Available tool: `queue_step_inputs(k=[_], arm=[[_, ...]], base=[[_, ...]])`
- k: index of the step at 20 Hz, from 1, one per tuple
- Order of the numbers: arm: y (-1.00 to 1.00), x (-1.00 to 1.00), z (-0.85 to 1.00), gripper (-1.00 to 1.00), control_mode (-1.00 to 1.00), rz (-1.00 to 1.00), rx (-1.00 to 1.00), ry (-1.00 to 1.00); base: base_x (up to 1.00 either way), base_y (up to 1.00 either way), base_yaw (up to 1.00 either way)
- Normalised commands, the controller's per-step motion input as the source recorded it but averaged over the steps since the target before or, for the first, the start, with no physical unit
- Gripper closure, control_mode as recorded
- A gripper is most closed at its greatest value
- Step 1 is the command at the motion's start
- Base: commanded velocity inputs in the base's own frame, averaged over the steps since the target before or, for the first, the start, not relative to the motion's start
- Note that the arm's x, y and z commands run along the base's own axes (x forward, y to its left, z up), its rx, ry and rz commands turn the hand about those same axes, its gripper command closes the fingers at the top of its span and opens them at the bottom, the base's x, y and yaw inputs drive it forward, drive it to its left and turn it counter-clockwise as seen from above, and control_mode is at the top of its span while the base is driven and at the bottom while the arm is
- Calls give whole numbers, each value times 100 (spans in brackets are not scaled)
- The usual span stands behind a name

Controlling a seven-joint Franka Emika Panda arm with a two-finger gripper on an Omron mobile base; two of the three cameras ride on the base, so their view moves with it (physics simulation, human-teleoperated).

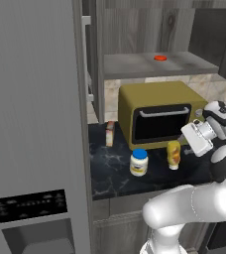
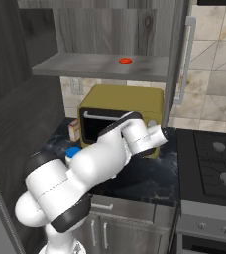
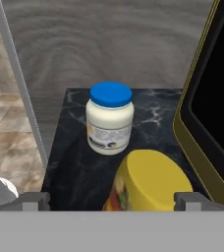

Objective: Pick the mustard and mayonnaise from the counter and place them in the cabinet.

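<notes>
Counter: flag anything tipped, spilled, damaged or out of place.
Nothing stands out. The mayonnaise and mustard both stand upright on the counter before the toaster oven, apart from each other, lids on, no spill. A small box stands upright near the back. The open gripper is nearing the mustard.

From behind the arm on its left, you look forward and down past a tall grey panel onto the counter (image 1: 110, 168), the toaster oven (image 1: 157, 114) and the cabinet (image 1: 159, 64) shelf above it. The right base view takes in that same oven, counter and shelf from the other side — there the arm's white body stands in front of much of the counter. The hand camera sits low and very close, facing along the counter — the mustard (image 3: 148, 182) is right under the lens, the mayonnaise (image 3: 110, 118) just beyond, the oven's front at its right edge.
</notes>
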Motion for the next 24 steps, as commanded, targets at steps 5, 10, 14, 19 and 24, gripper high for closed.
queue_step_inputs(k=[5, 10, 14, 19, 24], arm=[[0, 0, 0, -100, -100, 0, 3, 0], [0, -4, -6, -100, -100, 1, 4, 0], [0, -16, -8, -100, -100, 8, 0, -1], [0, -4, -16, -100, -100, 8, 0, 0], [0, 0, -16, -100, -100, 6, 0, 0]], base=[[0, 0, 0], [0, 0, 0], [0, 0, 0], [0, 0, 0], [0, 0, 0]])
